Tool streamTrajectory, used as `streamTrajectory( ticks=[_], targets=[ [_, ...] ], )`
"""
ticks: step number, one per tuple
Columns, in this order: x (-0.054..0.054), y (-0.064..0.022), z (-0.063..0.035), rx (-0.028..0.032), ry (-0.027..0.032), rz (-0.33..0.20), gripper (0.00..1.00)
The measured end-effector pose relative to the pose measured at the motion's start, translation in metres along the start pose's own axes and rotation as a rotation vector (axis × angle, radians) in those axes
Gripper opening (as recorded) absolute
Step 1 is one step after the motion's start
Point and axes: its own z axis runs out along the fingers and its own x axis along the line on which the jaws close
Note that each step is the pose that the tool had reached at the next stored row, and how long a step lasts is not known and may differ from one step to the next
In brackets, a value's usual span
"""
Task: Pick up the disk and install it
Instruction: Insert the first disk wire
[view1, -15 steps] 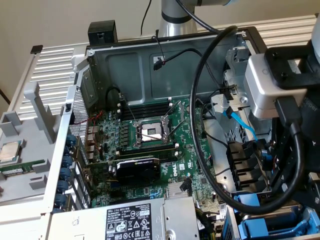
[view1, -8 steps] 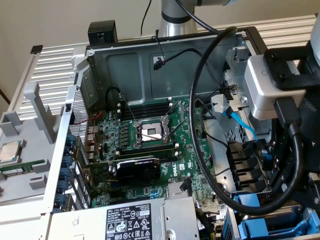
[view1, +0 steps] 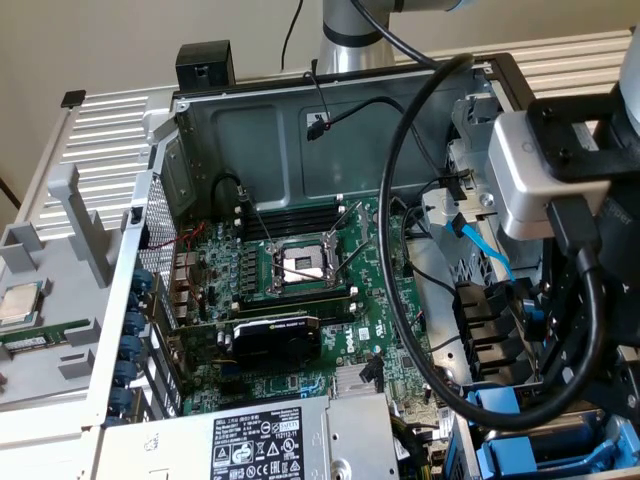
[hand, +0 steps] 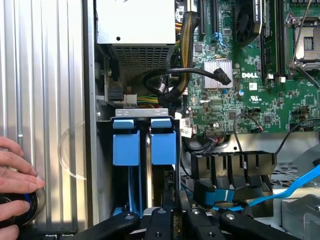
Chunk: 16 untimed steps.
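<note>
Two bright blue carriers stand on edge side by side in the drive bay of the open computer case (view1: 200, 130). I take the one nearer my gripper to be the disk (hand: 163, 145); its metal body is mostly hidden in the slot. The second carrier (hand: 126, 145) sits beside it, with a thin silver edge between the two. My gripper (hand: 174, 194) hangs just over the near end of the disk's slot, its black fingers (hand: 167, 200) close together. Whether they pinch the carrier I cannot tell. In the exterior view the gripper's black body (view1: 590, 350) sits low over the blue bay (view1: 500, 405).
A person's hand (hand: 15, 170) rests on a black round knob beside the case. The grey power-supply box (view1: 270, 440) and motherboard (view1: 300, 300) fill the case. A thick black cable (view1: 395, 250) loops by the arm. A blue flat cable (hand: 295, 187) and black connectors (hand: 230, 165) lie beside the bay.
</note>
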Motion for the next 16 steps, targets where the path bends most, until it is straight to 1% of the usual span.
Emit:
streamTrajectory(
  ticks=[16],
  targets=[
    [-0.0005, -0.0006, 0.0012, 0.0, 0.0001, 0.0, 0.16]
  ],
)
